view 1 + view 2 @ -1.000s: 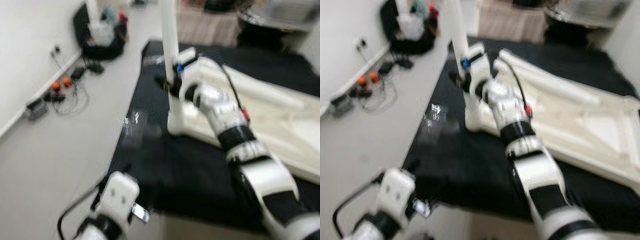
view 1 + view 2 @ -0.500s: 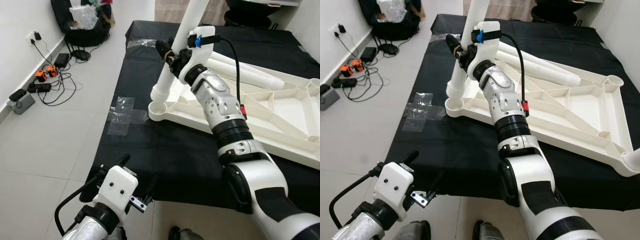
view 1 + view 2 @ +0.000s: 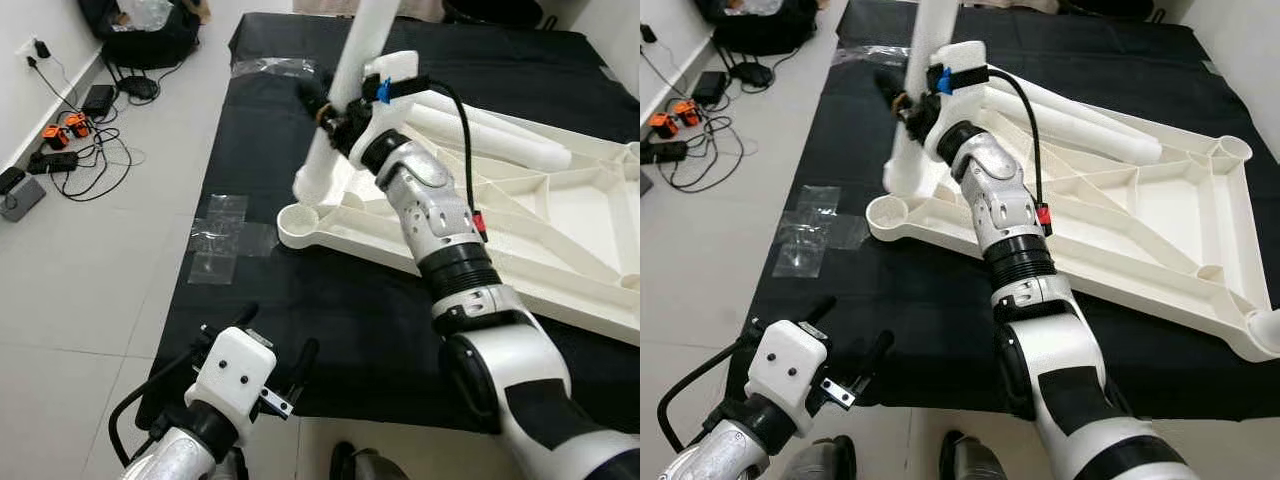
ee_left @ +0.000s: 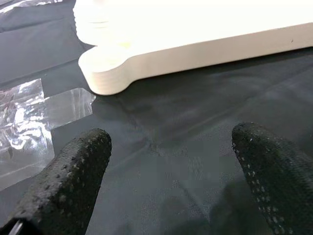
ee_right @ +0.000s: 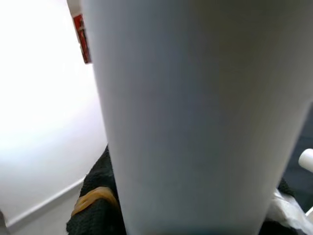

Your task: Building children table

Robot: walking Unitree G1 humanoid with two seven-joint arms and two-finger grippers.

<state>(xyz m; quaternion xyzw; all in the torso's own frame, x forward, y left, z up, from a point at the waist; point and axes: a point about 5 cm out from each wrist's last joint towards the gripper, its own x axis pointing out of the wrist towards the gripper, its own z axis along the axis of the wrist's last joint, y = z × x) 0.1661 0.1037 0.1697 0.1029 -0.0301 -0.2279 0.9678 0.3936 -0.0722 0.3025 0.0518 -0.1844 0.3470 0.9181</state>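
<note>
Gripping 1 white table leg (image 3: 345, 95), the right gripper (image 3: 335, 108) holds it tilted over the corner socket (image 3: 297, 217) of 1 upturned white tabletop (image 3: 1160, 215), not seated. 2 more legs (image 3: 1080, 120) lie across it. Left gripper (image 4: 168, 166) hovers spread above the black mat (image 3: 330, 320).
</note>
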